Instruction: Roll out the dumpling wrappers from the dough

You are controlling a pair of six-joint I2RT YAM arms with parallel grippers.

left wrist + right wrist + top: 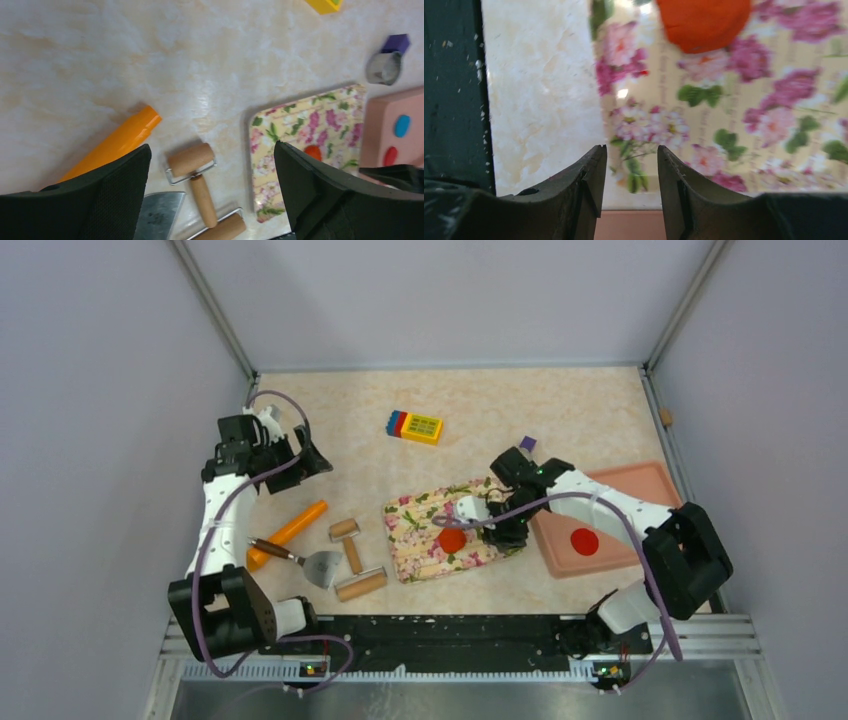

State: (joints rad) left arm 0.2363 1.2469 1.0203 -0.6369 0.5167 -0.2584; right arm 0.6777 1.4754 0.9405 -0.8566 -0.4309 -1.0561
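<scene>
- One by one, inspected both pincers.
- Found left pincer [211,147] spread wide and holding nothing, poised above the tabletop [470,400] near the double-ended wooden roller [352,555].
- Found right pincer [630,149] partly parted, with nothing between the jaws, low over the floral mat [415,525].
- Located the dough [452,539] as a round red-orange patch on that mat, just ahead of the right pincer and not touching it.
- Located two dumpling wrappers [585,541], flat and round, on the pink tray [620,485] just right of the mat.
- Judged the step in hand as readying the dough on the mat for flattening; saw no grip on the roller.
- Judged the next move to call for lowering the left pincer over the roller handle, closing squarely across it, then carrying it to the mat and pressing evenly over the dough.
- Flagged a likely risk of soft clay sticking to the roller or dragging the mat.
</scene>
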